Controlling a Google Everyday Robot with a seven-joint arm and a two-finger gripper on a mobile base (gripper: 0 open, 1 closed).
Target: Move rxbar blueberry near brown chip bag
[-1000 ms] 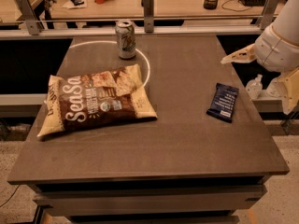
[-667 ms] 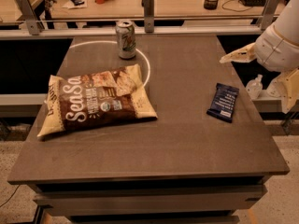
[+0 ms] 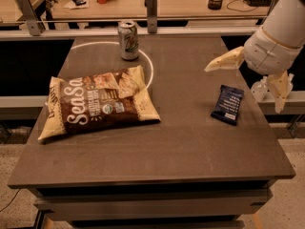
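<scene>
The rxbar blueberry, a small dark navy wrapper with white text, lies flat on the right side of the brown table. The brown chip bag with "SeaSa" lettering lies flat on the left side, well apart from the bar. My gripper hangs above the table's right edge, just above and behind the bar. Its two cream fingers are spread wide, open and empty, not touching the bar.
A silver soda can stands upright at the back of the table, on a white painted circle. A metal rail with posts runs behind the table, with a cluttered desk beyond. The table's right edge is just beside the bar.
My gripper has shifted a little to the left and down, closer to the bar. The bar, the chip bag and the can have not moved.
</scene>
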